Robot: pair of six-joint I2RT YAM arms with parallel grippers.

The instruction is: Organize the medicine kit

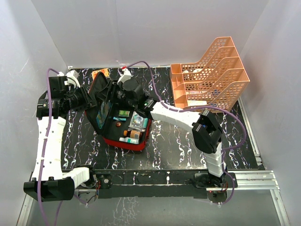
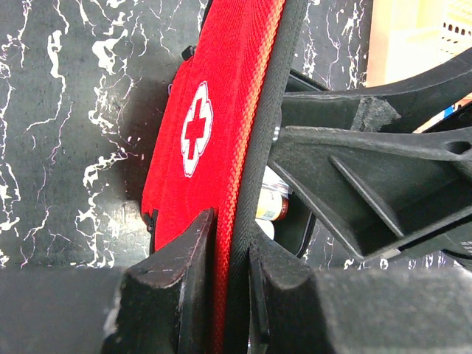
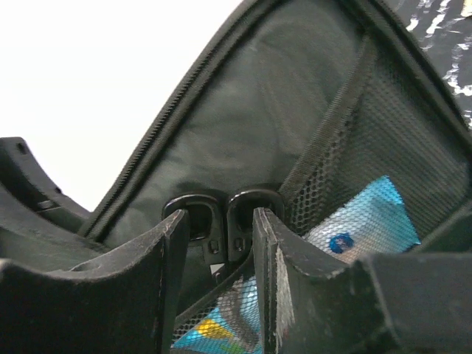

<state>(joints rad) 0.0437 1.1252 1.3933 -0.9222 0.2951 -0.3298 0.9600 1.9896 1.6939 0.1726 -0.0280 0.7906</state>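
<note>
The red medicine kit (image 1: 123, 142) lies open in the middle of the table, its lid (image 1: 97, 88) standing up on the left. My left gripper (image 1: 89, 97) is shut on the lid's edge. The left wrist view shows the fingers (image 2: 232, 243) pinching the red and black rim, with the white cross (image 2: 196, 129) outside. My right gripper (image 1: 123, 92) is inside the lid. In the right wrist view it (image 3: 221, 221) is open in front of a black tool with two loop handles (image 3: 193, 199), like scissors, whose lower end is tucked behind the mesh pocket (image 3: 383, 140).
The kit's base holds a brown bottle (image 1: 130, 134) and small packets (image 1: 138, 122). Blue packets (image 3: 369, 221) sit in the mesh pocket. An orange tiered tray (image 1: 211, 75) stands at the back right. Small white and orange items (image 1: 101, 74) lie at the back edge.
</note>
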